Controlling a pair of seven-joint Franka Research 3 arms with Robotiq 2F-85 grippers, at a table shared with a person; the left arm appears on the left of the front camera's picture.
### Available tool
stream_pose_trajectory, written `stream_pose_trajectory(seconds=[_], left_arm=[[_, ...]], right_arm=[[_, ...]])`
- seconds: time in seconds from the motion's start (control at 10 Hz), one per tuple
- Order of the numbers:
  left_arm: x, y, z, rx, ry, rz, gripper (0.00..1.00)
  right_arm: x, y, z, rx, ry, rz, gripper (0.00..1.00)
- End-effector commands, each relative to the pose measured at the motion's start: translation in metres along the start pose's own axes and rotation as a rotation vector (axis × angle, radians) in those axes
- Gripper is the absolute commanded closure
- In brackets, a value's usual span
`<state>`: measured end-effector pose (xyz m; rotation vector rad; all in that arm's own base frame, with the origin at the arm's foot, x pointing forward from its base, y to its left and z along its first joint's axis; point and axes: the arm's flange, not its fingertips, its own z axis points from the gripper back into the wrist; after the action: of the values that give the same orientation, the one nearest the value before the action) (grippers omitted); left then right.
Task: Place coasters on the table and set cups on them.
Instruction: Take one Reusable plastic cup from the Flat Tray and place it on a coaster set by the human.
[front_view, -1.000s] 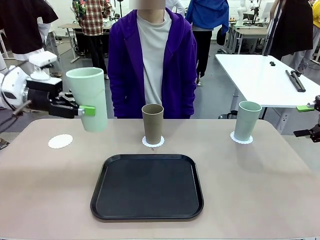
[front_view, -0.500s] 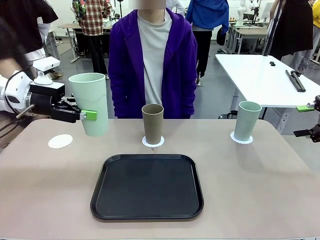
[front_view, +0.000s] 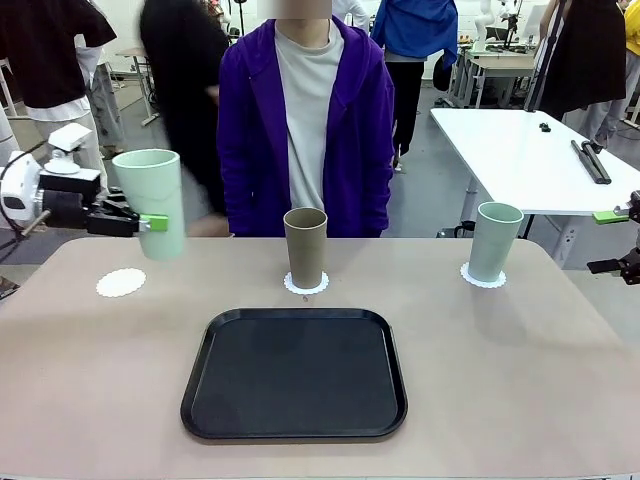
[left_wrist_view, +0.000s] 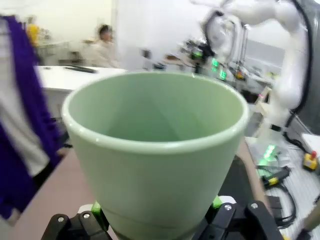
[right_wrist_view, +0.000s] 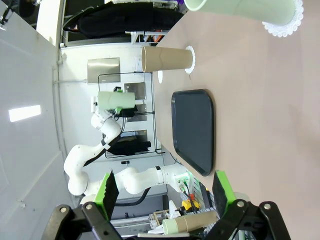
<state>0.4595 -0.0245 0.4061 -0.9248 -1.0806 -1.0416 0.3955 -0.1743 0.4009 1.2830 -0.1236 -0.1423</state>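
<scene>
My left gripper (front_view: 150, 222) is shut on a pale mint cup (front_view: 152, 203), held upright in the air just up and right of a bare white coaster (front_view: 121, 283) on the beige table (front_view: 90, 380). In the left wrist view that cup (left_wrist_view: 155, 150) sits between the green pads (left_wrist_view: 216, 202). A tan cup (front_view: 305, 247) stands on a coaster (front_view: 306, 286) at the centre back. Another mint cup (front_view: 497, 241) stands on a coaster (front_view: 483, 277) at the right. My right gripper (front_view: 612, 240) hangs open and holds nothing at the table's right edge; its open fingers (right_wrist_view: 107, 192) frame the table sideways.
A black rounded tray (front_view: 295, 373) lies bare in the middle near the front. A person in a purple jacket (front_view: 305, 120) stands at the far side behind the tan cup. A white table (front_view: 520, 150) stands at the back right.
My left gripper has carried the mint cup leftward, closer to the bare coaster. A person has walked across the background. The right gripper has not moved.
</scene>
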Motion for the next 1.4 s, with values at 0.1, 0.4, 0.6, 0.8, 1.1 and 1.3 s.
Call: stream_pose_trajectory(seconds=[0.1, 0.4, 0.6, 0.8, 1.1, 1.3], left_arm=[[-0.004, 0.054, 0.037, 0.171, -0.051, -0.009, 0.15], [-0.018, 0.084, 0.071, 0.259, -0.035, 0.008, 0.15], [-0.025, 0.091, 0.09, 0.298, -0.056, 0.024, 0.15], [-0.03, 0.1, 0.103, 0.317, -0.071, 0.042, 0.15], [-0.029, 0.099, 0.103, 0.282, -0.084, 0.028, 0.15], [-0.034, 0.097, 0.108, 0.318, -0.045, 0.066, 0.15]], right_arm=[[-0.001, 0.001, -0.001, 0.0, -0.005, -0.004, 0.0], [-0.001, 0.001, -0.001, 0.0, -0.005, -0.004, 0.0], [-0.001, 0.001, -0.001, 0.0, -0.005, -0.004, 0.0], [-0.001, 0.001, -0.001, 0.0, -0.005, -0.004, 0.0], [-0.001, 0.001, -0.001, 0.0, -0.005, -0.004, 0.0], [-0.001, 0.001, -0.001, 0.0, -0.005, -0.004, 0.0]])
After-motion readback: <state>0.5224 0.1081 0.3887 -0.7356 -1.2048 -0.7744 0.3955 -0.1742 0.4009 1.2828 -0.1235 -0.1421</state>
